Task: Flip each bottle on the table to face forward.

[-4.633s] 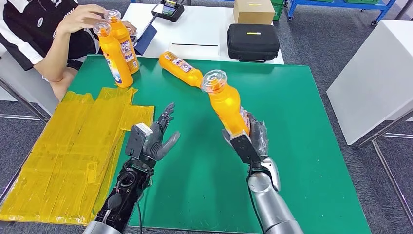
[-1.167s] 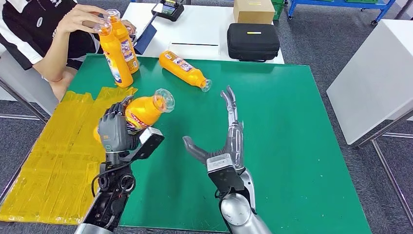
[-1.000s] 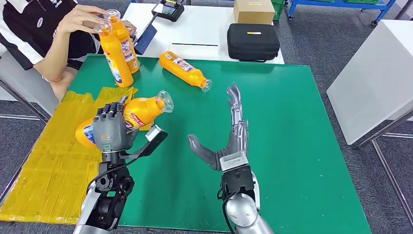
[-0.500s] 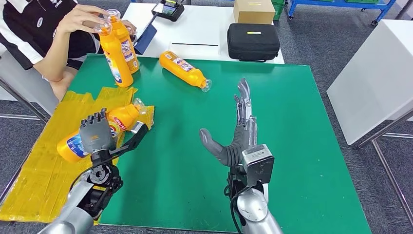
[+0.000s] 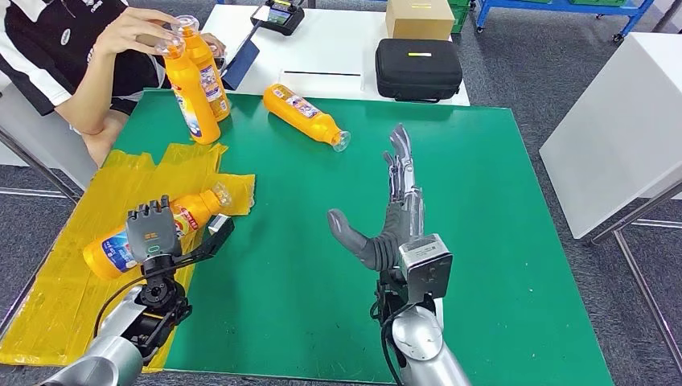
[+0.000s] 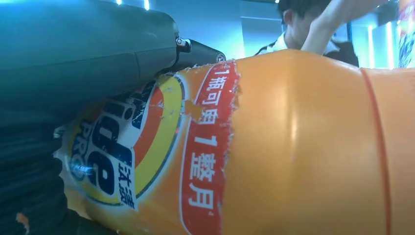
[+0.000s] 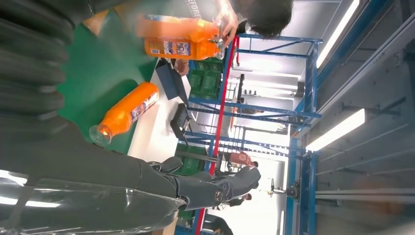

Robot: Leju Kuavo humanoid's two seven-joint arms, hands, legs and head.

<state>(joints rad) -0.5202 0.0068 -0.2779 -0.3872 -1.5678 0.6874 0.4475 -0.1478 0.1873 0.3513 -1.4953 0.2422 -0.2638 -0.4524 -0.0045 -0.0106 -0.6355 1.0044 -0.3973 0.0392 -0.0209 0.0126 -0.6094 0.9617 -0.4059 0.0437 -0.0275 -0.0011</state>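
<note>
Bottles are seen at several places on the green table [image 5: 499, 241]. One orange bottle [image 5: 153, 232] is held on its side in the left hand [image 5: 151, 233], low over the yellow sheets [image 5: 88, 265] at the table's left part, with its cap end turned toward the middle of the table and its label facing up; whether it is touching the sheets cannot be told. In the left wrist view the same bottle is seen close up, its torn label [image 6: 161, 156] with red and blue print facing the camera and dark fingers [image 6: 29, 196] wrapped round it. The right hand [image 5: 394, 213] is raised above the middle of the table with its fingers stretched out straight and its thumb spread aside, and nothing is held in it. A second bottle [image 5: 304, 116] is lying on its side near the far edge of the table, cap pointing toward the right. Two more bottles [image 5: 193, 76] are standing upright at the far left corner, where their caps are touched by a person's hand [image 5: 141, 28]. On the white table [image 5: 338, 48] beyond, a black case [image 5: 417, 69] and a cardboard box [image 5: 419, 18] are set.
</note>
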